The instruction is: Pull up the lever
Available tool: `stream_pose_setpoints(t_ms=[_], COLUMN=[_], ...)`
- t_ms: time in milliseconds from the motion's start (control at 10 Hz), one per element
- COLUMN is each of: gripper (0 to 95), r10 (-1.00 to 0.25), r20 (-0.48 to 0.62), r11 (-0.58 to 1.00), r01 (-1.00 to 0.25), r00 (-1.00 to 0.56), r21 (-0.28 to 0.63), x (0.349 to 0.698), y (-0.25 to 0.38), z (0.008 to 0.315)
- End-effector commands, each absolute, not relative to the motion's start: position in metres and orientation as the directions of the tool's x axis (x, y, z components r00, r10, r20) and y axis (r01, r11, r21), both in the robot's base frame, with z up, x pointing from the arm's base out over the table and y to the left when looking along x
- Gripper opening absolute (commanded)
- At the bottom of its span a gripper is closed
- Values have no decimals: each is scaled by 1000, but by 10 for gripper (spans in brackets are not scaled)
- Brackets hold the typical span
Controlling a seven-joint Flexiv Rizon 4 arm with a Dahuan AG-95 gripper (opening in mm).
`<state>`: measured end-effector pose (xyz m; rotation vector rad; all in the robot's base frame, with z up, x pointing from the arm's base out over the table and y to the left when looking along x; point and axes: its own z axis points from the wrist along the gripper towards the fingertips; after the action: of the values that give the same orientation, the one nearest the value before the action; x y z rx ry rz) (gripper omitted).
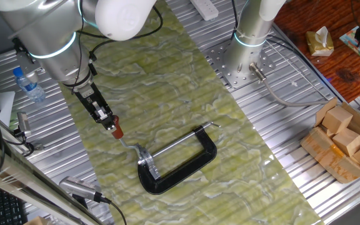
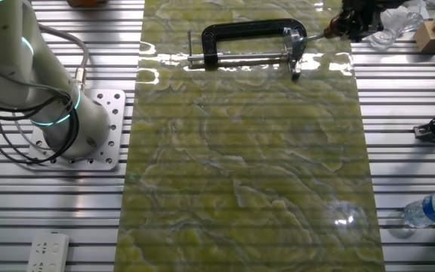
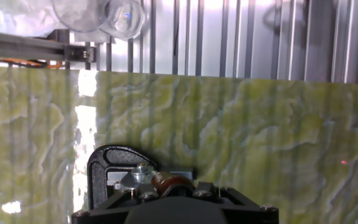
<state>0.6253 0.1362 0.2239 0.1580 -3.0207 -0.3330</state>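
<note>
The black C-shaped clamp [image 1: 189, 164] lies on the green marbled mat [image 1: 167, 81]. The lever [image 1: 130, 147], a thin bent silver rod, rises from the clamp's silver bracket [image 1: 145, 161] to a red-brown knob [image 1: 116, 132]. My gripper [image 1: 112, 125] is shut on that knob from above and to the left. In the hand view the knob [image 3: 170, 183] sits between the black fingers of the gripper [image 3: 174, 191], with the clamp [image 3: 104, 168] just beyond. In the other fixed view the clamp [image 2: 240, 32] lies at the mat's far edge, the gripper [image 2: 346, 21] at its right.
A water bottle [image 1: 30, 84] stands left of the arm on the slatted table. A cardboard box of wooden blocks [image 1: 345, 140] is at the right. The robot base [image 1: 249, 37] stands at the back. Clear plastic cups [image 3: 104, 15] lie past the mat's edge.
</note>
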Motion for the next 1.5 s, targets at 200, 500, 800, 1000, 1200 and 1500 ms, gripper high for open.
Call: stream_pose_setpoints(t_ms=[200, 500, 800, 1000, 1200, 1500], gripper=[190, 190, 190, 190, 190, 380], r10=[-99, -75, -66, -41, 7, 23], r20=[92, 112, 111, 117, 122, 125], r11=[968, 973, 978, 982, 983, 984], r01=[-75, -49, -43, -19, 29, 44], r00=[-991, -991, -992, -992, -993, -992], r21=[238, 224, 203, 187, 180, 172], x=[626, 626, 625, 624, 622, 623], y=[136, 137, 145, 148, 153, 157], z=[224, 225, 227, 229, 232, 232])
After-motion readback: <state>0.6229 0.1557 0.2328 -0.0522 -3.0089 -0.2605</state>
